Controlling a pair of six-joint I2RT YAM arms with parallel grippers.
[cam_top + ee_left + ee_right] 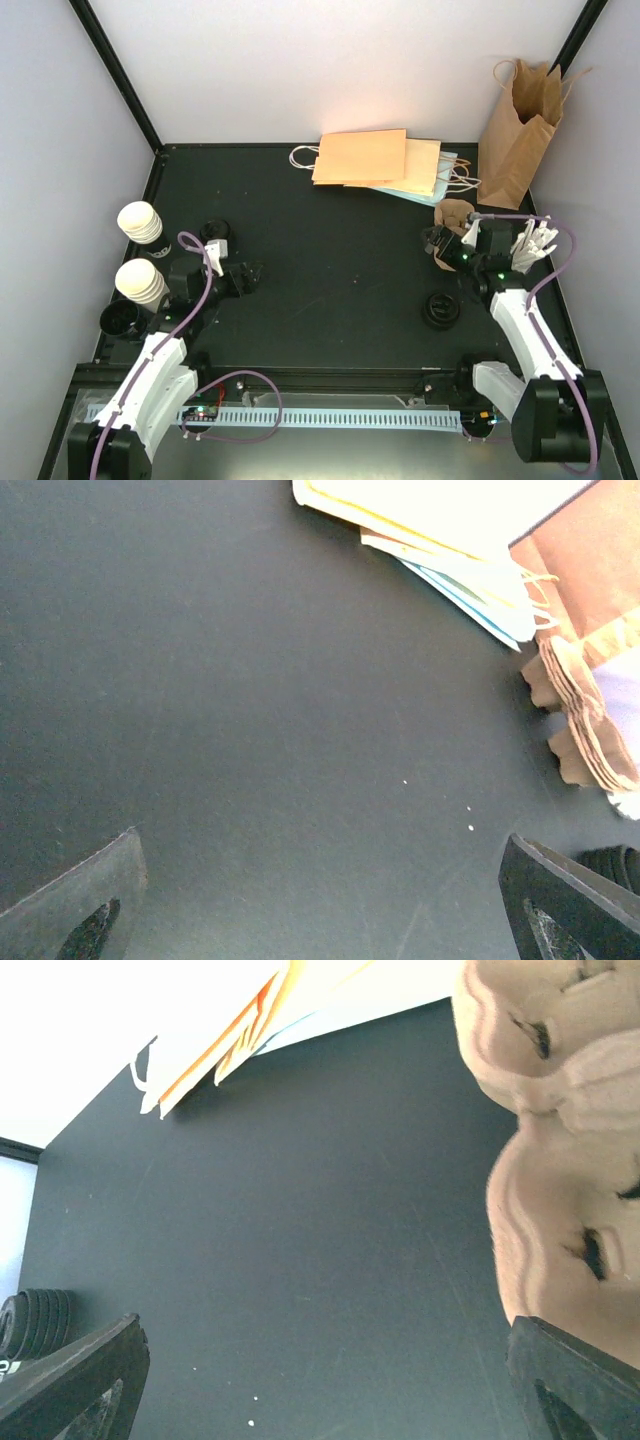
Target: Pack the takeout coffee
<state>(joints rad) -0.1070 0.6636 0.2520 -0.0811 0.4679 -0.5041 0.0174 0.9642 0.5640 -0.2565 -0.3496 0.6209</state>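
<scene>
From above, the cream paper cups (140, 222) stand stacked at the left edge of the surface (340, 280) beside the left hand (243, 272), and black lids (440, 308) lie near the right hand (437, 248), likely staged within each arm's reach. In the left wrist view, the fingers (90, 900) are spread wide over bare surface and hold nothing. In the right wrist view, the fingers (80, 1380) are equally wide and empty beside the pulp carrier (560, 1160).

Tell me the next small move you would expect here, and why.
Probably the right gripper should swing toward the pulp cup carrier and close on its edge. Its fingers stand open and empty with the carrier just beside one of them, and the white cup stacks at the left sit untouched, so nothing is packed yet.
</scene>
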